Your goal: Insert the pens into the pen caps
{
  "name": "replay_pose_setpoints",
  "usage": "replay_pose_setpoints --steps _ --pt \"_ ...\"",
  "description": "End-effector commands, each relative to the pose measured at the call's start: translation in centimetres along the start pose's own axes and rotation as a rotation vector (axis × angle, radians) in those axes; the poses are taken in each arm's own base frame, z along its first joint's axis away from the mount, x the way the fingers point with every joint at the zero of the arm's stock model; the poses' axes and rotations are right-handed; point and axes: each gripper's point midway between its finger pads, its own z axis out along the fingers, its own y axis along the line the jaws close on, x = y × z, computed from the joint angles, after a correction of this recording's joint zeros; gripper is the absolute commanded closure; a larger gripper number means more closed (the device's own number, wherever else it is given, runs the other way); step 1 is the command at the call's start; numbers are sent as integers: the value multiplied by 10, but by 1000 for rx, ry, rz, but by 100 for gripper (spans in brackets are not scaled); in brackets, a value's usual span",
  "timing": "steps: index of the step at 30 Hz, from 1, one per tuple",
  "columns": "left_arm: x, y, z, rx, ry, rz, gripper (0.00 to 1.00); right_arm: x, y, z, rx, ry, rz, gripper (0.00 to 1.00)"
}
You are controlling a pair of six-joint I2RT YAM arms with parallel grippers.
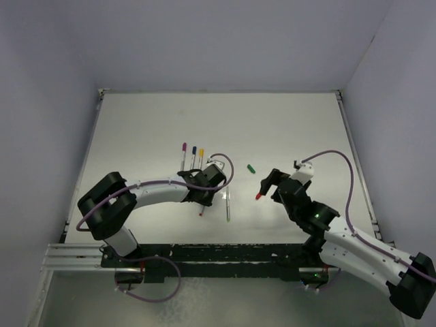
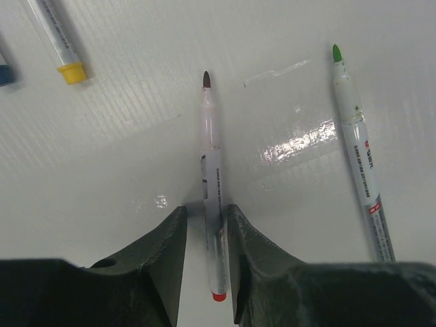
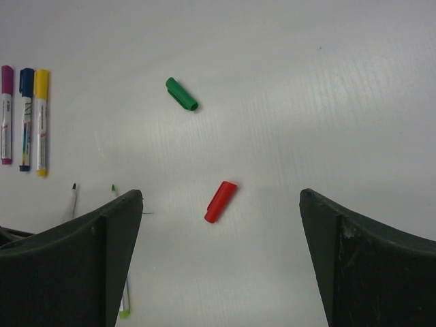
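A white pen with a red end and a dark uncapped tip (image 2: 210,163) lies on the table between my left gripper's (image 2: 206,211) fingers. It touches the right finger, and a small gap shows at the left finger. From above, the left gripper (image 1: 202,197) is low over this pen (image 1: 201,211). A green-tipped uncapped pen (image 2: 357,143) lies to its right. My right gripper (image 3: 221,197) is wide open above the red cap (image 3: 221,201), which lies flat between its fingers. The green cap (image 3: 181,94) lies farther back. Both caps show from above, red (image 1: 259,195) and green (image 1: 251,167).
Three capped pens lie side by side at the back: purple (image 1: 184,151), blue (image 1: 193,154), yellow (image 1: 201,156). The green-tipped pen (image 1: 227,204) lies just right of my left gripper. The white table (image 1: 286,129) is walled on three sides.
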Motion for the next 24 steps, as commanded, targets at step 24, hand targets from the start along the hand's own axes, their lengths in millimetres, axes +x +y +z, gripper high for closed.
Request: replay_pose_setpoints --steps 24 --pt "72 15 32 -48 266 58 100 -2 -14 2 146 34 -35 33"
